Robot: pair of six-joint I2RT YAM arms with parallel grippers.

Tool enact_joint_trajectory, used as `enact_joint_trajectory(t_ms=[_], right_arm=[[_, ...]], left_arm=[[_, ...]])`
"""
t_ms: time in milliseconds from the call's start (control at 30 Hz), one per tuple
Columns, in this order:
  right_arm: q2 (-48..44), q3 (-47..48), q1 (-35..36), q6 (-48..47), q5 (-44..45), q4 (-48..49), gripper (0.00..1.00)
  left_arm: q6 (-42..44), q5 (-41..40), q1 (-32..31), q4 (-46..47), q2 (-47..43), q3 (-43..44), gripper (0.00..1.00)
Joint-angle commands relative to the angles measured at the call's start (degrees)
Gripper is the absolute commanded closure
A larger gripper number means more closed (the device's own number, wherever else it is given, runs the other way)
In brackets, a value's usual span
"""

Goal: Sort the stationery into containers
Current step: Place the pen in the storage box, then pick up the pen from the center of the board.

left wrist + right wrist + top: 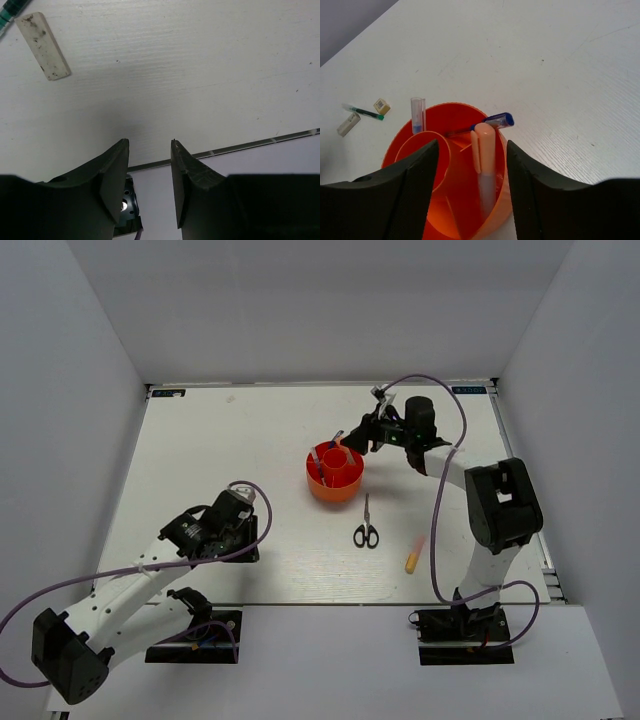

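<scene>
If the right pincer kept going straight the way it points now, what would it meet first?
The right pincer would probably first meet the orange cap of the marker, which stands in the tub between its open jaws; depth is unclear.

No legible writing is seen.
Dark stickers (170, 393) at the far edge of the table (250, 440), beyond the right gripper (352, 444), are too small to be read; the label on a yellow block (381, 105) ahead-left of that gripper is blurred.
</scene>
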Motion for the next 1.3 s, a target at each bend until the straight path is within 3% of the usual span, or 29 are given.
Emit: enact_joint_trajectory(t_ms=[0, 67, 133, 167, 200, 233, 267, 300, 333, 367, 400, 433, 467, 533, 600, 700, 733, 767, 867, 1267], right_arm=[[-6.2, -0.88, -0.22, -1.34, -0.34, 2.11, 0.39], [-7.88, -1.14, -0.4, -2.74, 0.36, 0.7, 0.37], [-12.7, -0.53, -0.75, -10.0, 4.04, -9.2, 0.39], [-15.5, 0.08, -0.84, -11.7, 6.75, -17.25, 0.44], [-18.14, 1.13, -1.36, -14.42, 7.74, -21.24, 0.56], [-19.39, 2.62, -1.62, -19.67, 8.97, -30.33, 1.0], [-20.88, 5.07, -1.71, -20.85, 13.42, -40.17, 1.0], [-21.24, 6.58, -1.98, -21.64, 15.37, -45.83, 1.0], [-20.81, 11.03, -2.15, -25.05, 17.31, -61.47, 1.0], [-20.46, 12.2, -2.33, -24.91, 19.5, -65.8, 1.0], [-20.11, 13.0, -2.59, -24.03, 21.09, -70.02, 1.0], [-19.14, 13.96, -3.73, -23.76, 21.11, -81.37, 1.0], [-19.22, 13.45, -4.87, -23.5, 20.93, -84.27, 0.77], [-22.27, 6.65, -6.89, -22.19, 18.84, -88.41, 0.1], [-25.7, 3.18, -7.51, -20.87, 17.6, -88.87, 0.09], [-28.71, -2.97, -8.13, -18.58, 17.24, -90.27, 0.09], [-29.15, -3.77, -8.39, -17.88, 17.76, -90.28, 0.14], [-28.98, -4.82, -8.39, -15.09, 19.94, -90.71, 0.24], [-26.53, -4.92, -8.66, -11.3, 23.39, -92.2, 0.31], [-18.35, -9.75, -8.22, -0.13, 30.77, -80.1, 0.37]], left_arm=[[0.65, -1.04, -0.13, 1.04, 0.85, 2.24, 0.51], [1.18, -1.31, -0.3, 1.22, 1.81, 3.12, 0.51], [1.88, -3.23, -0.3, 0.26, 3.21, 4.61, 0.56], [2.23, -4.81, -0.13, -0.1, 4.09, 5.31, 0.69], [2.23, -5.61, -0.12, -0.71, 4.54, 7.32, 0.79], [2.67, -6.75, 0.92, -2.37, 6.54, 7.95, 0.89], [2.94, -7.02, 1.54, -2.91, 7.43, 9.09, 0.99], [3.2, -7.02, 2.07, -3.0, 7.79, 9.88, 0.99], [3.55, -7.02, 4.16, -3.52, 9.88, 10.24, 0.99], [3.81, -6.15, 5.05, -3.53, 10.42, 10.59, 0.99], [3.99, -5.62, 5.84, -3.53, 11.47, 10.85, 0.93], [4.25, -5.09, 8.11, -3.27, 12.44, 10.86, 0.81], [4.43, -4.22, 8.75, -3.09, 12.54, 10.6, 0.7], [5.13, -2.03, 10.33, -0.56, 12.54, 8.67, 0.56], [5.4, -0.18, 12.17, 1.99, 11.75, 7.61, 0.51], [5.84, 2.28, 13.93, 3.5, 10.43, 4.54, 0.51], [5.93, 2.56, 14.11, 3.33, 9.91, 4.09, 0.51], [6.27, 2.73, 14.37, 3.41, 9.29, 3.92, 0.51], [6.63, 3.26, 14.9, 3.94, 7.89, 2.34, 0.51], [7.24, 4.05, 15.17, 4.38, 5.24, 1.63, 0.51]])
